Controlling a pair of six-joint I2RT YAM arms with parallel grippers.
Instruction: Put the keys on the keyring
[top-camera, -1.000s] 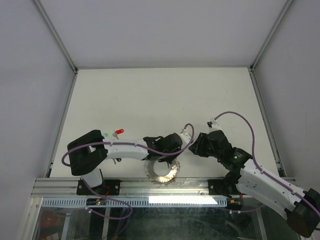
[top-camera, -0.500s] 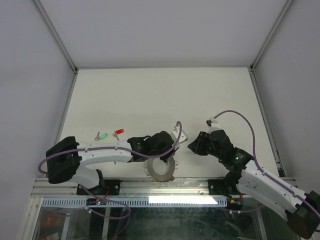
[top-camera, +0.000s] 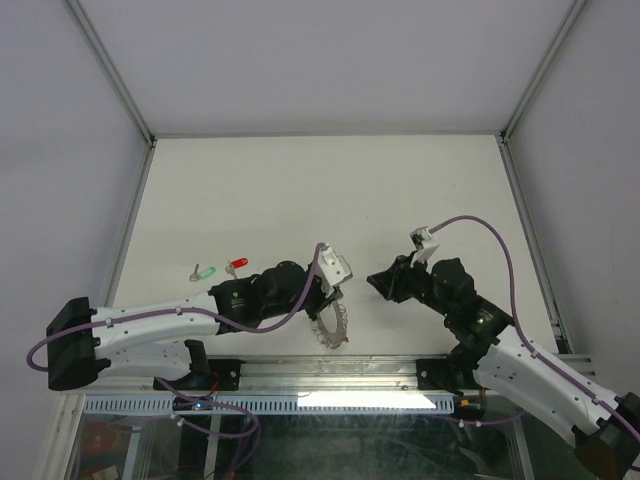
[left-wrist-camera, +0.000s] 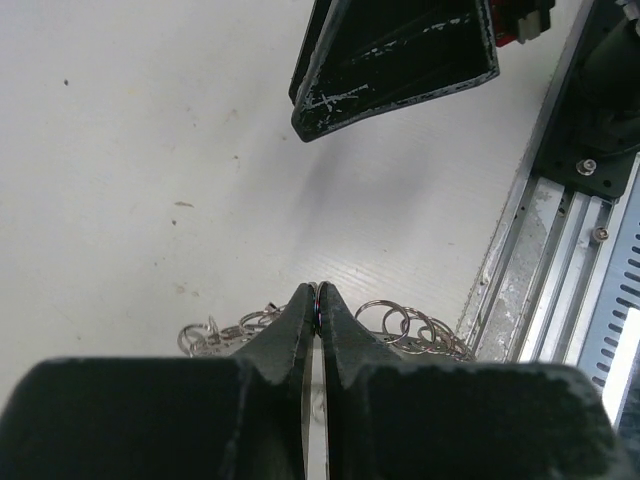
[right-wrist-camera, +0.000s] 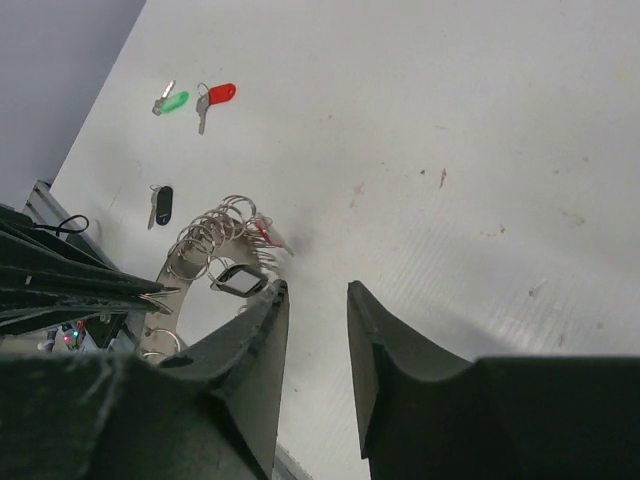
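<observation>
- Left wrist view: the left hand (left-wrist-camera: 317, 298) is pinched together on the thin edge of the keyring (left-wrist-camera: 398, 320), which it holds up off the counter.
- Only the right wrist view shows the black key (right-wrist-camera: 163, 205). The green key (right-wrist-camera: 173, 101) and red key (right-wrist-camera: 221, 94) lie loose, left of the ring.
- The right hand (right-wrist-camera: 317, 292), fingers apart, grips nothing.
- From above, the left arm hides the black key.

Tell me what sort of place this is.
Probably a robotics lab test cell: a white table boxed in by grey panels, an aluminium rail along its near edge, and a left arm and right arm bolted there.
</observation>
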